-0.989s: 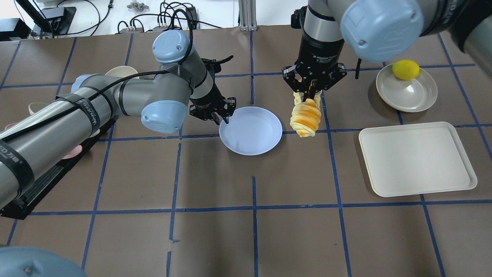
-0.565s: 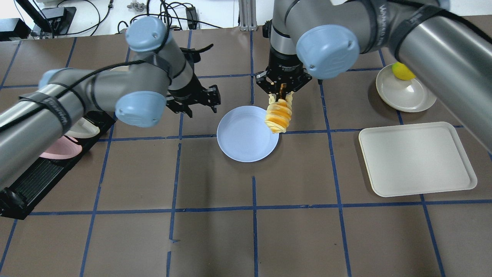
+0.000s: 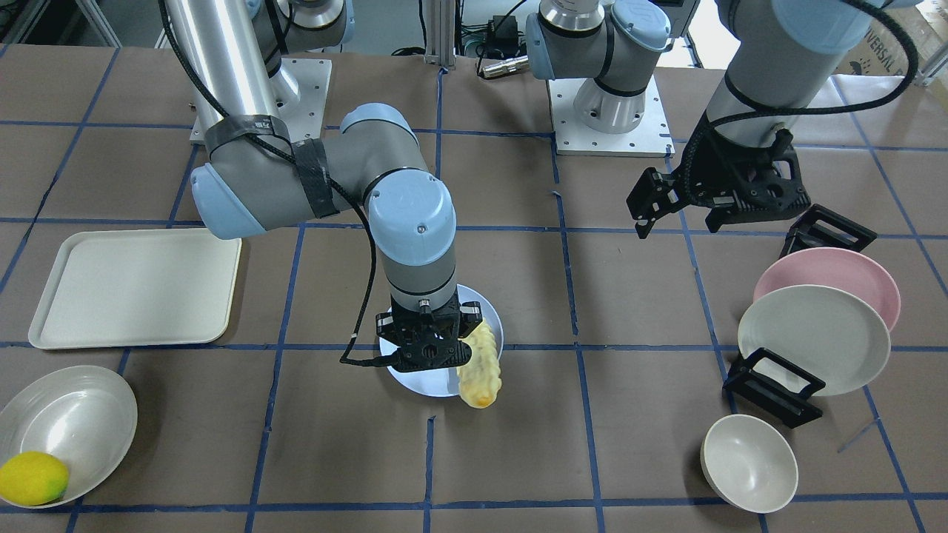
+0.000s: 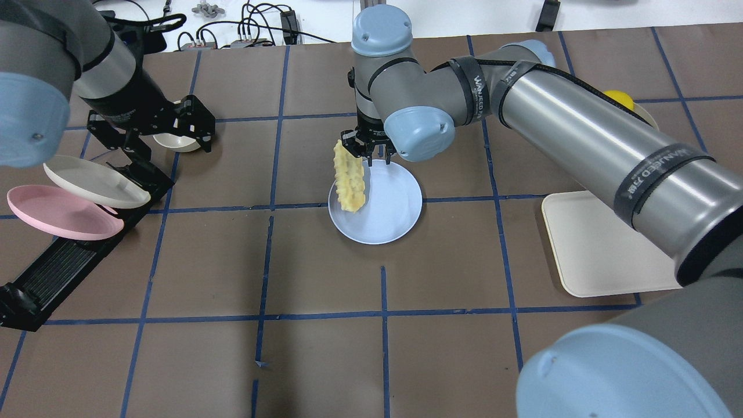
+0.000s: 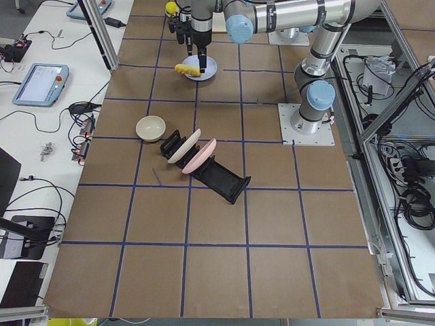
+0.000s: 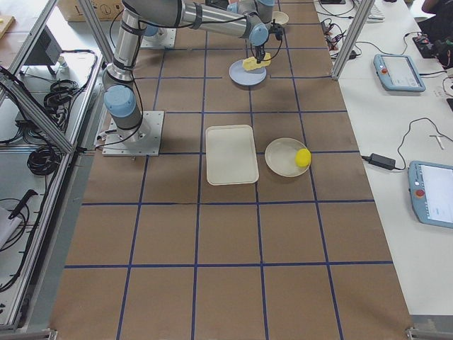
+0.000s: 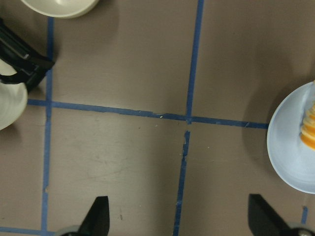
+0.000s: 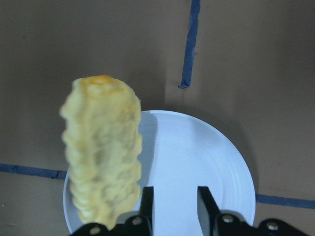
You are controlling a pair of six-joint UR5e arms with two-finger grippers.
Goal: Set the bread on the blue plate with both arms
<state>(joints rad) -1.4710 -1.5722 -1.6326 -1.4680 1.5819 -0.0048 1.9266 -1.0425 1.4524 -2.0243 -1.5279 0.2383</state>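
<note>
Overhead exterior shows the right pincer (image 4: 368,152) hanging over the far edge of the round, matte, pale blue plate (image 4: 395,212). The plate lies flat near the middle of the brown, blue-taped surface (image 4: 325,273). The long, ridged, pale yellow bread (image 4: 350,177) hangs tilted beside that pincer. Its upper end is at the pincer's side and its lower end is over the plate's rim on the robot's left.

From the right wrist-mounted camera, the two black fingers (image 8: 147,201) stand a narrow gap apart, with only the plate showing between them. The bread is outside that gap, by the outer side of one finger, and I cannot tell whether anything grips it. Its orange-tinted tip reaches past the rim, and I cannot tell whether it touches the plate.

The left pincer (image 3: 675,222) is spread wide and holds nothing. It hovers above bare surface, well apart from the pale blue plate and near a black plate rack (image 4: 52,273). The rack carries a round pink plate (image 4: 58,212) and a round cream-white plate (image 4: 96,180), both leaning. A small cream bowl (image 3: 748,463) sits just beyond the rack. On the robot's right lie a rectangular cream tray (image 3: 133,285) and a shallow cream dish (image 3: 74,414) holding a smooth yellow lemon (image 3: 29,477).
</note>
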